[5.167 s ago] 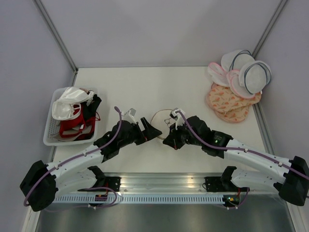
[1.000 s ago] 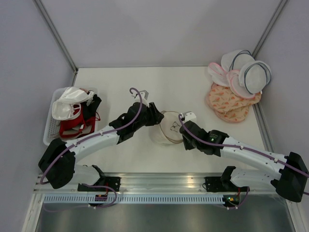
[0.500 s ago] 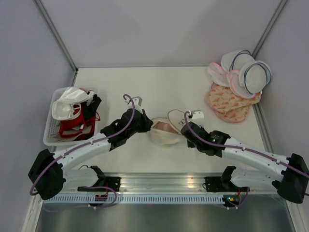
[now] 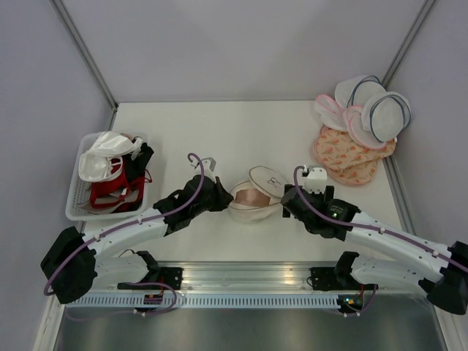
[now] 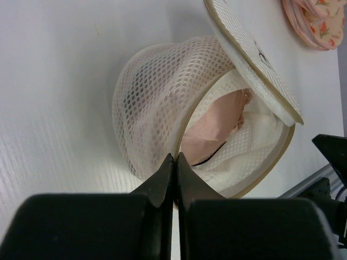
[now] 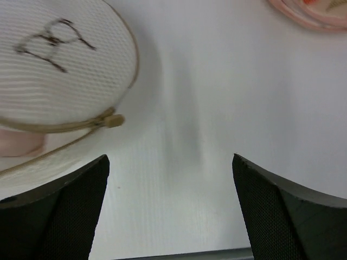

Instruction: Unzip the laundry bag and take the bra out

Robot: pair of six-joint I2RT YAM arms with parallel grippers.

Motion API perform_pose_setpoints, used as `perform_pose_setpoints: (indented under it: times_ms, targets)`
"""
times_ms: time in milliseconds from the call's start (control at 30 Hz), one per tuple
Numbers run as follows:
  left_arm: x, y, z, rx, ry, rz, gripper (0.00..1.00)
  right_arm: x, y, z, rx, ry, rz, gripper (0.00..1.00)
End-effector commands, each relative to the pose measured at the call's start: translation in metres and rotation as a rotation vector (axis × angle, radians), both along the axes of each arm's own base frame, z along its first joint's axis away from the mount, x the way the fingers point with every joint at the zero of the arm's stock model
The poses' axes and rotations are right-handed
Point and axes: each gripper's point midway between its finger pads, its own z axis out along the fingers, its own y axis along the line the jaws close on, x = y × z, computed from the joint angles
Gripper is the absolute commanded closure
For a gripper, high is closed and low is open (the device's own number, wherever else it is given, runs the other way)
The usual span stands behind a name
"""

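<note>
Anchor: left gripper pinching cream round mesh laundry bag rim; right gripper wide, empty; reach dusty-pink padded bra at its 9 o'clock.

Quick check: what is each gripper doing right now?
Left gripper: closed, pinching the rim of the laundry bag.
Right gripper: open, holding nothing.

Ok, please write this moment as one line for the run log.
bag: unzipped, lid open | bra: inside, visible | left tool: shut on bag rim | right tool: open, empty
</note>
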Motion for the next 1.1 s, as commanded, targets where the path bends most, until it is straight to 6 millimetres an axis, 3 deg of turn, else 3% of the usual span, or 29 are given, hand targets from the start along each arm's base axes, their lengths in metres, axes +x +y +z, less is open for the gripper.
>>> perform_pose_setpoints:
  times_ms: [0,133,233,333,367,500,600,667,733,800,900,933,1000,1067]
  targets:
    - [-0.003,-0.018,0.015,-0.094,-0.013,-0.02,0.98,0.012,0.055,0.056,0.243,-0.119,0.206,0.02]
    - [-0.004,-0.022,0.018,-0.107,-0.011,-0.028,0.98,0.004,0.105,0.075,0.354,-0.098,0.438,0.02]
    - [-0.005,-0.023,0.02,-0.117,-0.012,-0.026,0.98,0.004,0.135,0.084,0.42,-0.103,0.55,0.15]
    - [-0.007,-0.024,0.022,-0.126,-0.01,-0.027,0.98,0.011,0.149,0.082,0.425,-0.103,0.567,0.74]
    - [-0.007,-0.024,0.023,-0.132,-0.012,-0.026,0.98,0.014,0.151,0.082,0.421,-0.111,0.557,0.99]
    - [-0.01,-0.023,0.022,-0.139,-0.006,-0.022,0.98,0.023,0.167,0.07,0.448,-0.095,0.563,1.0]
    - [-0.011,-0.022,0.021,-0.143,-0.003,-0.022,0.98,0.033,0.164,0.044,0.436,-0.021,0.512,1.0]
    - [-0.013,-0.02,0.019,-0.142,0.0,-0.019,0.98,0.045,0.149,0.02,0.383,0.024,0.421,0.99]
    - [-0.014,-0.018,0.019,-0.146,-0.003,-0.016,0.98,0.061,0.114,0.0,0.266,0.035,0.263,0.99]
    - [-0.014,-0.016,0.018,-0.143,-0.003,-0.01,0.98,0.072,0.077,-0.004,0.151,-0.004,0.081,1.0]
    - [-0.016,-0.014,0.014,-0.141,0.004,-0.007,0.98,0.072,0.039,0.008,0.061,-0.064,-0.078,1.0]
    - [-0.017,-0.014,0.012,-0.139,0.008,-0.008,0.98,0.076,0.025,0.023,0.062,-0.136,-0.152,0.99]
    - [-0.016,-0.013,0.011,-0.14,0.01,-0.003,0.98,0.072,0.016,0.033,0.079,-0.174,-0.173,0.99]
    - [-0.018,-0.012,0.007,-0.136,0.021,0.0,0.98,0.066,0.029,0.026,0.103,-0.127,-0.071,0.99]
